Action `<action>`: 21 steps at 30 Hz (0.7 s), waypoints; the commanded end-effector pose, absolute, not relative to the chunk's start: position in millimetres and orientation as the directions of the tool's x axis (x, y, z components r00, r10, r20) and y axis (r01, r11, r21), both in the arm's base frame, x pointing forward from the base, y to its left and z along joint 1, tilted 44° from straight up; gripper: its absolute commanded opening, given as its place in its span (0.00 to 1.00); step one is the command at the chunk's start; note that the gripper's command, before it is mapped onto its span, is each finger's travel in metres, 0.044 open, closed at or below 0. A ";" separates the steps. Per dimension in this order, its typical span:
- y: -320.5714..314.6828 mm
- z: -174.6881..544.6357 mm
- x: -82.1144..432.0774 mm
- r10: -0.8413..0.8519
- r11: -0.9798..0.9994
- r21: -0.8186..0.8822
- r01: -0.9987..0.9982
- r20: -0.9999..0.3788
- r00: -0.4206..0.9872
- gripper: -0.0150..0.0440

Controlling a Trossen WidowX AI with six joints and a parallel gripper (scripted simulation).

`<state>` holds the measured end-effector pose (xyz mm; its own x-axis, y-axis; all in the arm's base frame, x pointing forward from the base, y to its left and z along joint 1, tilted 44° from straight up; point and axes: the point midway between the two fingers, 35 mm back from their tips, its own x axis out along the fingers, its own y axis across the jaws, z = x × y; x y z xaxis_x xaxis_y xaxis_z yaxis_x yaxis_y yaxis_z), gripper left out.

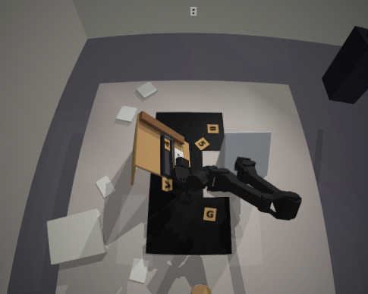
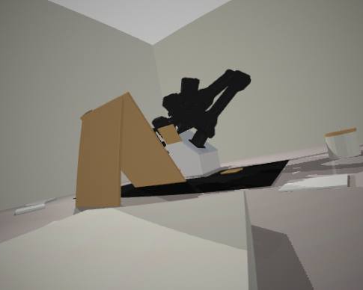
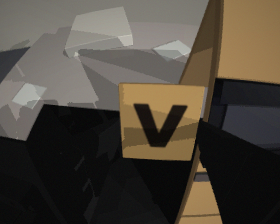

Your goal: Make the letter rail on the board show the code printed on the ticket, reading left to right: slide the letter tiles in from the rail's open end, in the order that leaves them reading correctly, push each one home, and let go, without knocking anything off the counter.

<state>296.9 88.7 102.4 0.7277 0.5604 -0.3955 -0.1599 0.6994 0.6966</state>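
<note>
The sloped wooden board carries the dark letter rail. Tile 4 sits at the rail's far end. My gripper is shut on the V tile, which is just outside the rail's open end, beside the board's side edge, with V upright in the wrist view. The ticket is partly covered by the arm; its code cannot be read. Loose tiles B, 5 and G lie apart.
A black mat lies under the board and loose tiles. A large pale block and several thin pale pieces stand or lie around. A round wooden-topped container stands at the counter's side. A grey-blue block is by the arm.
</note>
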 end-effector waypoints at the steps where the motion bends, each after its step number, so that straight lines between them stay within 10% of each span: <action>1: 87.4 100.3 297.0 0.562 0.700 0.695 -0.163 -0.396 0.726 0.25; 21: 80.2 93.3 298.6 0.562 0.700 0.695 -0.163 -0.396 0.726 0.25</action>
